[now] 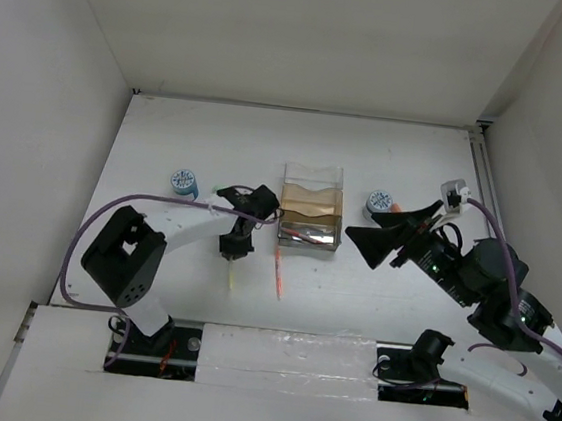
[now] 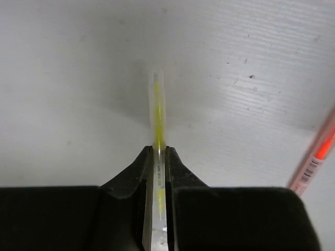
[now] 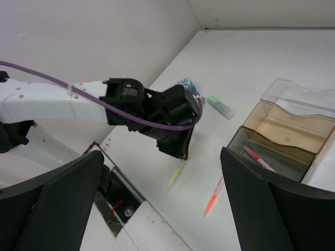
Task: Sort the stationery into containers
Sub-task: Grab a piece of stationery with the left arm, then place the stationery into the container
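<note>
Left pincer (image 2: 158, 151) shut tight on the yellow pen (image 2: 158, 110), jutting ahead of the tips; not yet boxed. Just right of it, loose on the desk (image 2: 78, 78), an orange pen (image 2: 314, 157). Beyond and rightward, the organizer (image 1: 313, 189), with only a red pen (image 1: 304, 235) visible inside, nearest compartment. Past the left pincer, a green marker (image 3: 220, 106) and a roll (image 1: 183, 182). Right pincer (image 1: 379, 239) gaping, empty, a second roll (image 1: 379, 201) just behind. Judged early: most sorting left.
</note>
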